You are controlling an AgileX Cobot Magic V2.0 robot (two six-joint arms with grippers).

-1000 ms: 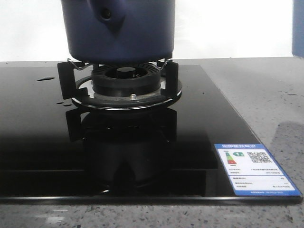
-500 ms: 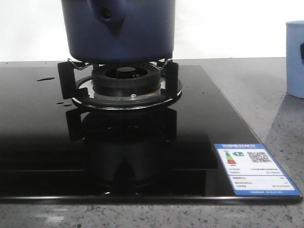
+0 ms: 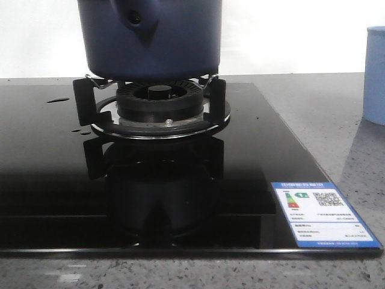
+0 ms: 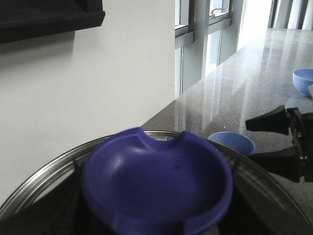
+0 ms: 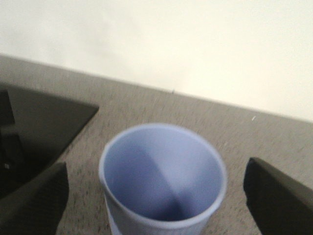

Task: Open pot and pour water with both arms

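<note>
The dark navy pot (image 3: 150,39) stands on the gas burner (image 3: 159,108), its top cut off in the front view and its handle stub facing me. In the left wrist view the lid's blue knob (image 4: 156,183) fills the space right under my left gripper, ringed by the lid's steel rim (image 4: 39,183); my left fingers show on either side of the knob. A pale blue cup (image 5: 161,171) (image 3: 374,75) stands on the counter right of the hob. My right gripper (image 5: 156,200) (image 4: 250,140) is open, with its black fingers (image 5: 34,200) wide on either side of the cup and apart from it.
The black glass hob (image 3: 54,180) carries an energy label (image 3: 322,214) at its front right corner and a few water drops (image 3: 57,100) at the left. Grey stone counter (image 3: 337,114) lies to the right. A blue bowl (image 4: 303,81) sits farther along the counter by the windows.
In the front view the cup came down at the right edge and now rests on the counter. The dark finger seen against it half a second ago no longer shows.
</note>
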